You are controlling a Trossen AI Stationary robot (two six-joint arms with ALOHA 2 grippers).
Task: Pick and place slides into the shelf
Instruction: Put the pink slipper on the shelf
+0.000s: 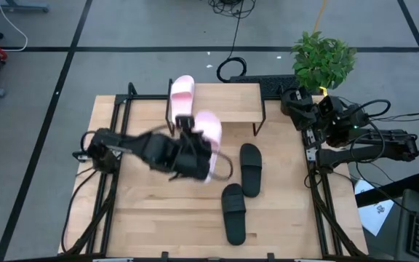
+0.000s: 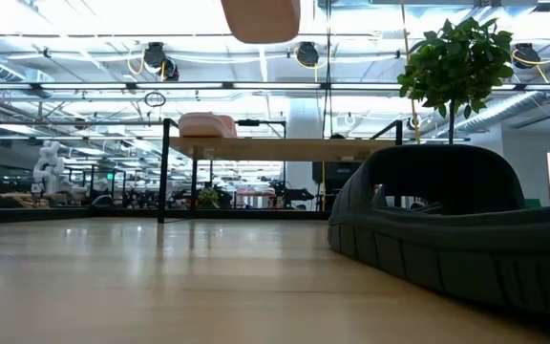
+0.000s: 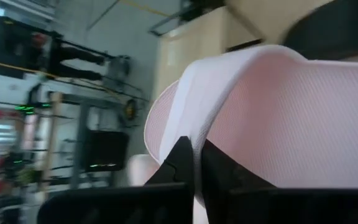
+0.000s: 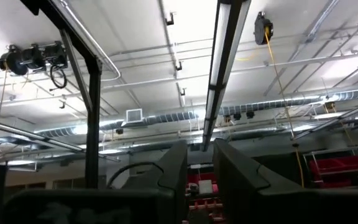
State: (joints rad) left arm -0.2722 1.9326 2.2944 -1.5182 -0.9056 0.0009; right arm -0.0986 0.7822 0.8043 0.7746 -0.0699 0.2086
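Held slide: a pink slide (image 1: 208, 135) is gripped by the left claw (image 1: 188, 145) and carried clear of the desk (image 1: 151, 218), just at 6 o'clock of the shelf (image 1: 228, 102); in the left wrist view its strap (image 3: 278, 118) is seen clamped between the dark fingers (image 3: 185, 155).
Placed slide: the other pink slide (image 1: 182, 91) is lying on the shelf top, at its 9 o'clock end.
Black slides: one (image 1: 250, 169) lies on the desk at 6 o'clock of the shelf, the second (image 1: 233, 212) just beyond it towards 6 o'clock; neither is touched.
Step in hand: judged to be the carry of the second pink slide to the shelf, with one of four stowed.
Next move: the slide would need moving towards 12 o'clock and setting down on bare shelf top at 3 o'clock of the first one, then being let go.
Right claw (image 4: 197, 180): parked at the desk's 3 o'clock edge, aimed at the ceiling, holding nothing; its fingers are parted by a narrow gap.
Beyond: a potted plant (image 1: 323, 58) stands at 2 o'clock.
Writing: no brand, label or lettering can be read anywhere.
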